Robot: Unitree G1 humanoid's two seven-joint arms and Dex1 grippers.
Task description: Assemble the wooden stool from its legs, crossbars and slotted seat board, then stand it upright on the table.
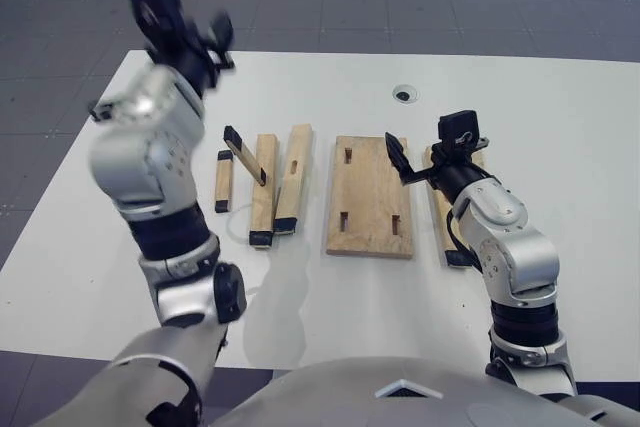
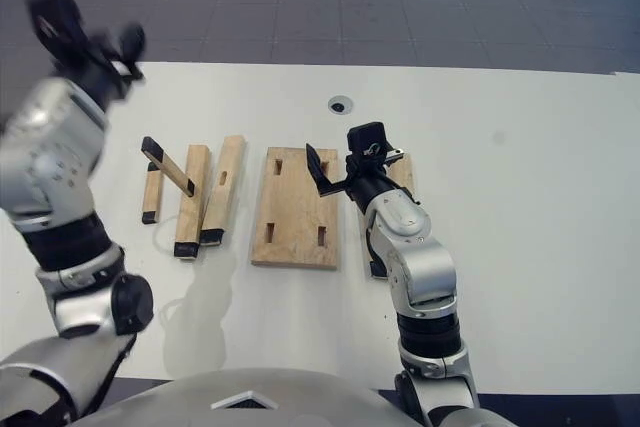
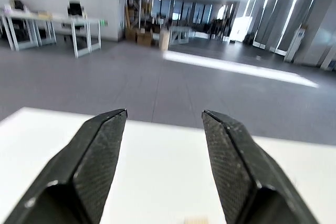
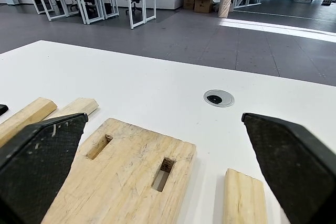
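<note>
Left pincer (image 3: 164, 119), fingers apart, hangs raised over the table's (image 1: 560, 147) far left corner. Right pincer (image 4: 165, 116), spread wide, hovers low beside the slotted seat board (image 1: 368, 197), which lies flat mid-table. Legs (image 1: 280, 182) lie on both sides of the board.

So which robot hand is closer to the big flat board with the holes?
Right. The right gripper is open at the seat board's right edge. The left gripper is raised high, out beyond the loose legs on the board's left.
</note>
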